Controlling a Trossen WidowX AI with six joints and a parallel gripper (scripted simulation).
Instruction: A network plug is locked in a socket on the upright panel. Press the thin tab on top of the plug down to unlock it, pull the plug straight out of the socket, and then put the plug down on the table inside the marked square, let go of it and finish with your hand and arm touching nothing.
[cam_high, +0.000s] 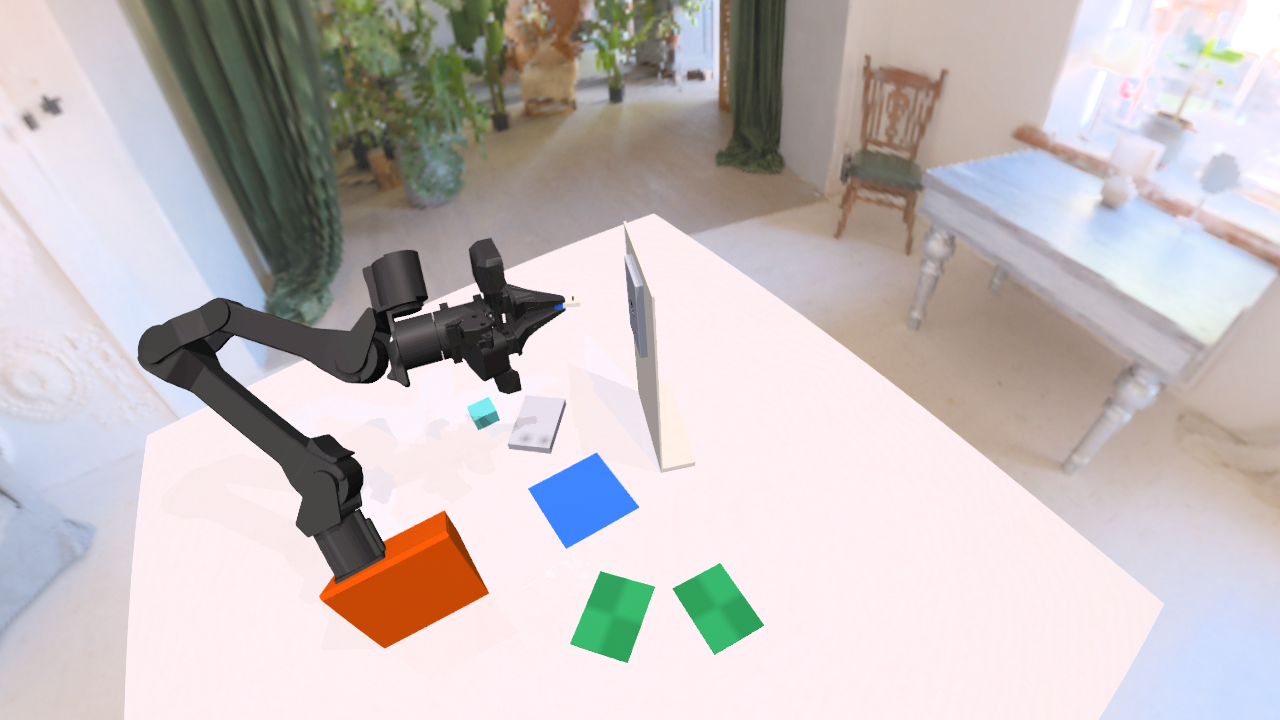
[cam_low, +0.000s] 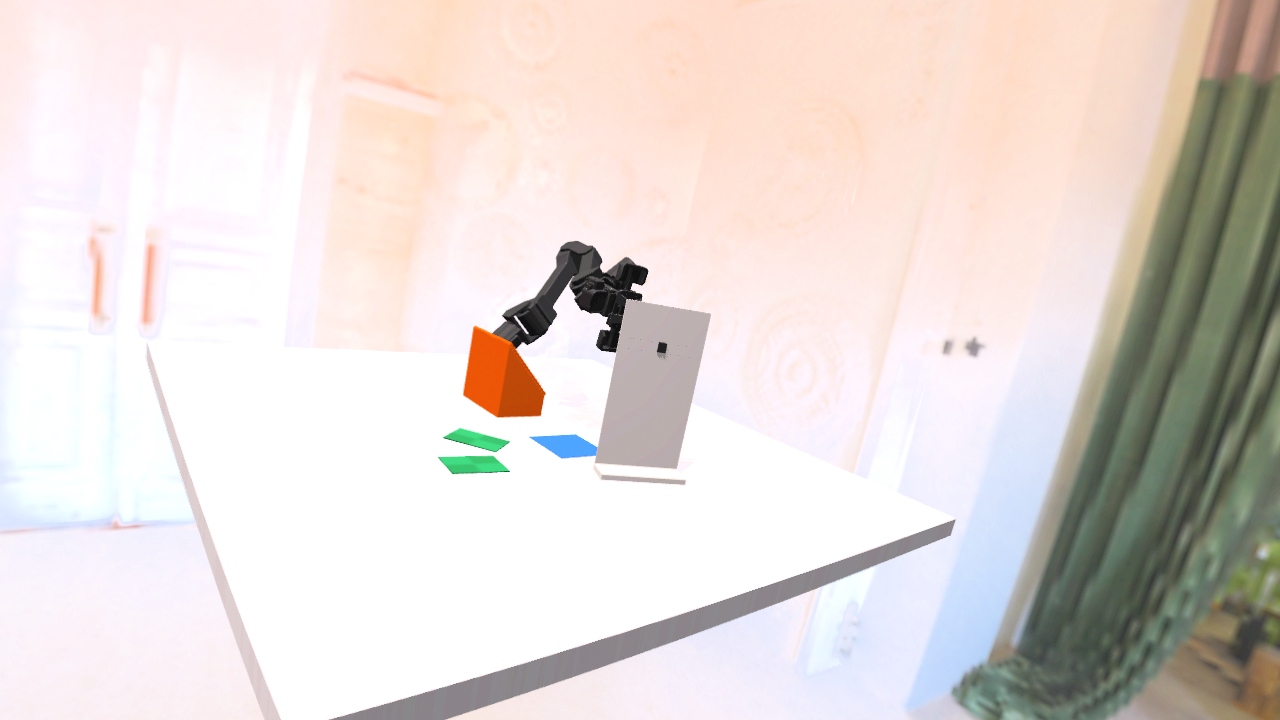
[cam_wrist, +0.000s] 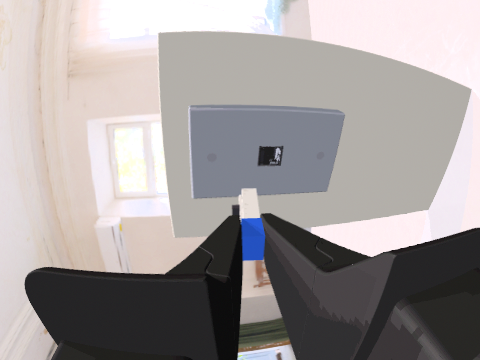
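My gripper (cam_high: 563, 305) (cam_wrist: 250, 224) is shut on the plug (cam_high: 571, 304) (cam_wrist: 252, 240), which has a blue body and a whitish front end. The plug is out of the socket (cam_wrist: 270, 156), a dark opening in the grey plate on the upright panel (cam_low: 644, 402) (cam_wrist: 390, 150). A gap shows between the plug's front and the panel in the top view. The plug is high above the table; in the exterior view the panel hides it and the fingertips. A blue square (cam_high: 583, 499) (cam_low: 565, 445) lies flat on the table, near the panel's foot. The tab's state is too small to tell.
A teal cube (cam_high: 483, 412) and a flat grey block (cam_high: 537, 423) lie below the gripper. Two green checked patches (cam_high: 613, 617) (cam_high: 717, 608) lie near the blue square. The arm stands at an orange block (cam_high: 411, 586) (cam_low: 487, 367).
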